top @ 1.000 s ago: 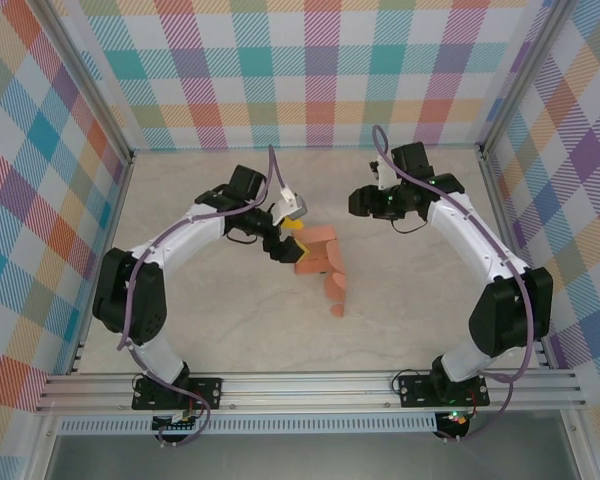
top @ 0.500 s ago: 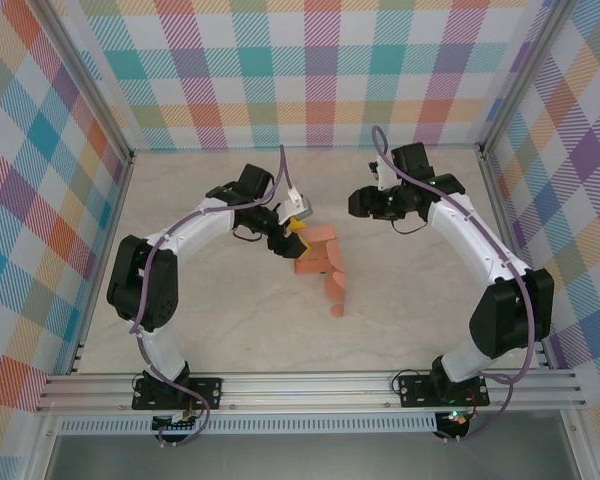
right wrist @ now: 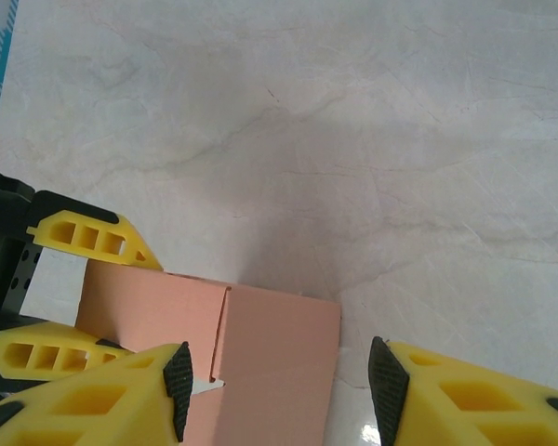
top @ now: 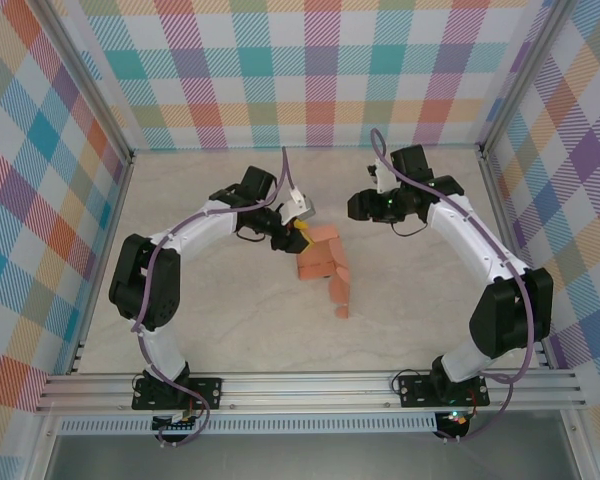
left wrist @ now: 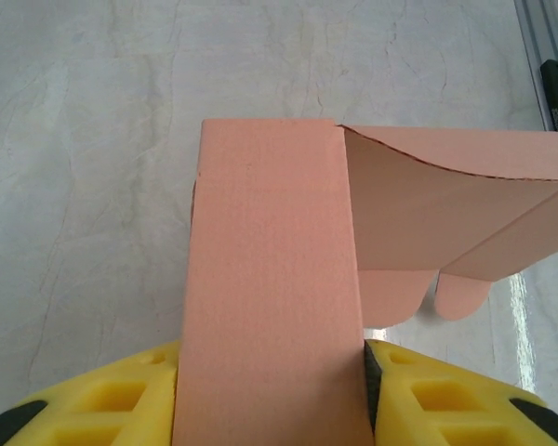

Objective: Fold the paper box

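While left jaws pinch the salmon-orange thin card paper box, right jaws hang open, empty.
Uneven pull may crease its lower-right flaps.

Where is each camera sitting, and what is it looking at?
Top external: above and behind, looking down on the table, left arm, right arm and paper box.
Left wrist: on the left gripper, looking along its fingers clamping the box.
Right wrist: on the right gripper, looking down past its open fingers.
All share the box.
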